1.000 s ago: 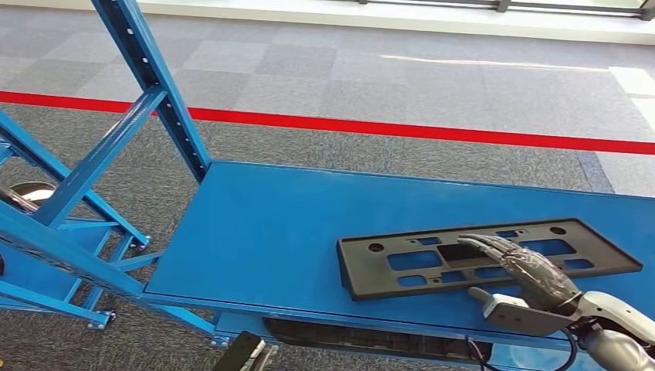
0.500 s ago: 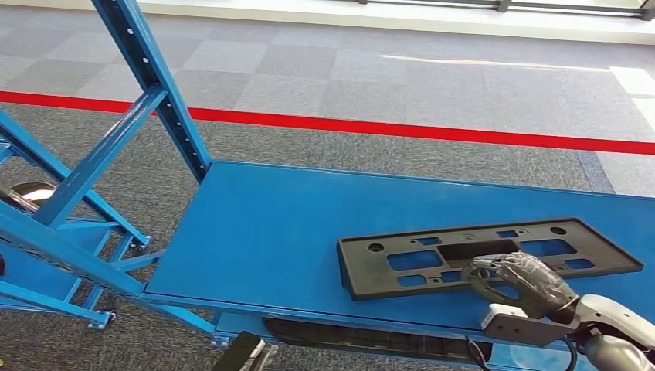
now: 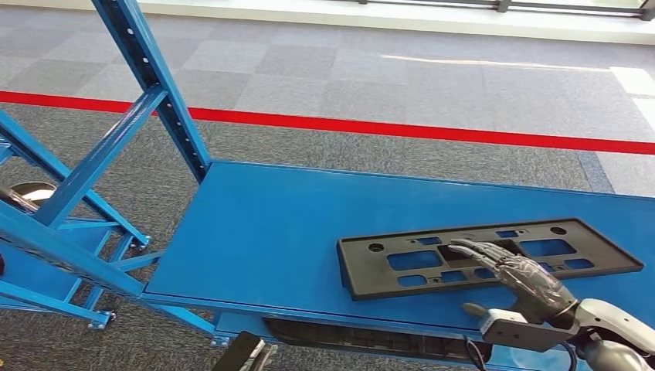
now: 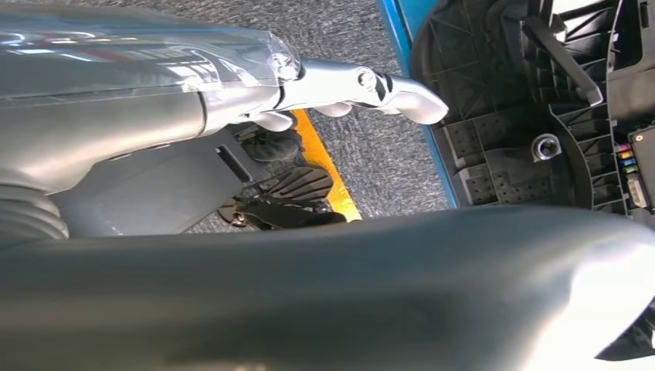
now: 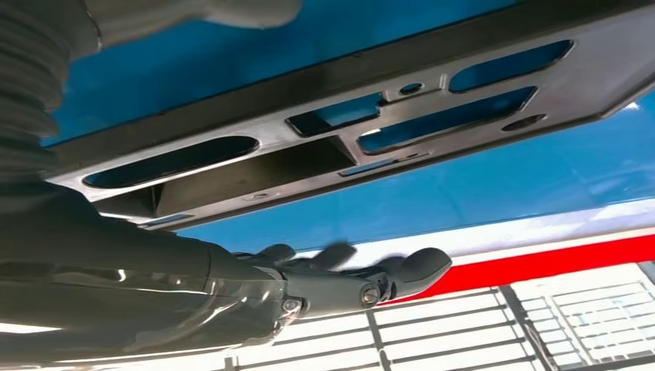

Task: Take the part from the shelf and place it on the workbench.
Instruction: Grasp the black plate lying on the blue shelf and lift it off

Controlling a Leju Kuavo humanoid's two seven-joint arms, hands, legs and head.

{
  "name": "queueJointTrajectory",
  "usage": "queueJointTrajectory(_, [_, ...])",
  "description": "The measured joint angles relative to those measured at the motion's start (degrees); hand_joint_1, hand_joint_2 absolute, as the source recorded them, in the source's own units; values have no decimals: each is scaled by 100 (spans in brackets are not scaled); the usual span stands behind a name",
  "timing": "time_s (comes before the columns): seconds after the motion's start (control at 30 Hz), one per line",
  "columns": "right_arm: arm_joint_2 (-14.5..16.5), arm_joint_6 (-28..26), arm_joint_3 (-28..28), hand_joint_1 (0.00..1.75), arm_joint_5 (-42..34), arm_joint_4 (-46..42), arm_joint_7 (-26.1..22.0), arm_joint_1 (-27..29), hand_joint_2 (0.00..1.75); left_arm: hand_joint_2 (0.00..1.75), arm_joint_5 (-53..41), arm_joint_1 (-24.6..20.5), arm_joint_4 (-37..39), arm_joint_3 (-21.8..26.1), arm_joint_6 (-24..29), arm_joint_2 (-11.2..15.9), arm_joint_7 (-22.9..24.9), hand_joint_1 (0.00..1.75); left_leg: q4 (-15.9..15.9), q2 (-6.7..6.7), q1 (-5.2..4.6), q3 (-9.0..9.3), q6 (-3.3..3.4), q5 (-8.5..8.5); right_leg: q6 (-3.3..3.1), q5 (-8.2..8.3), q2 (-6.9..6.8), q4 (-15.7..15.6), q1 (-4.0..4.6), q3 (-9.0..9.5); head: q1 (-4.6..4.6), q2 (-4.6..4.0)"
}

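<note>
The part [image 3: 363, 270], a flat black plastic panel with several cutouts, lies on the blue workbench [image 3: 270, 232] toward its right front. My right hand [image 3: 517, 274] reaches over the part's middle with its fingers stretched out and holds nothing. Whether the fingertips touch the panel is unclear. In the right wrist view the part [image 5: 255, 162] lies flat on the blue surface, and the dark fingers [image 5: 347, 282] are extended beside it. In the left wrist view my left hand [image 4: 363, 85] hangs with fingers extended and nothing in it.
A blue shelf upright [image 3: 151, 77] and slanted braces [image 3: 85, 166] rise at the workbench's left end. A red floor line [image 3: 386, 127] crosses the grey carpet beyond. Black ribbed plastic parts [image 4: 510, 139] sit close to my left hand, next to a blue edge [image 4: 398, 39].
My right hand's fingers were extended over the part a second ago, curled in half a second ago, and are stretched out again now. The part has not moved.
</note>
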Motion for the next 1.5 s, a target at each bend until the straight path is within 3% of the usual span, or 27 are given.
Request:
queueJointTrajectory(0.43, [-1,-249,21,0,445,-27,68,110,175,0,-48,0,0,2,-1,0,0,0,0,0,0,0,0,0,0,0,0,0,0,0,0,0])
queueJointTrajectory(0.97, [344,-550,550,0,932,1010,-121,-326,175,0,-130,0,0,1,-19,0,13,0,0,1,2,3,0,0,0,0,3,0,1,3,-1,1])
queueJointTrajectory(1.1, [426,-628,639,175,994,1142,-133,-459,175,0,-149,0,0,0,-19,0,16,0,0,1,1,6,0,0,0,0,3,0,1,7,-1,1])
queueJointTrajectory(1.23, [496,-716,712,174,1025,1244,-133,-507,175,0,-166,1,0,0,-19,0,17,0,0,1,1,7,0,0,0,0,1,0,1,9,-1,1])
queueJointTrajectory(1.37, [566,-798,734,140,1025,1296,-133,-568,175,0,-172,1,1,0,-19,0,17,0,0,0,1,7,0,0,0,0,0,0,1,8,-1,1])
queueJointTrajectory(1.5, [617,-852,747,160,1029,1309,-133,-624,175,0,-173,1,2,0,-19,0,18,0,0,0,1,8,0,0,0,0,1,0,1,8,-1,1])
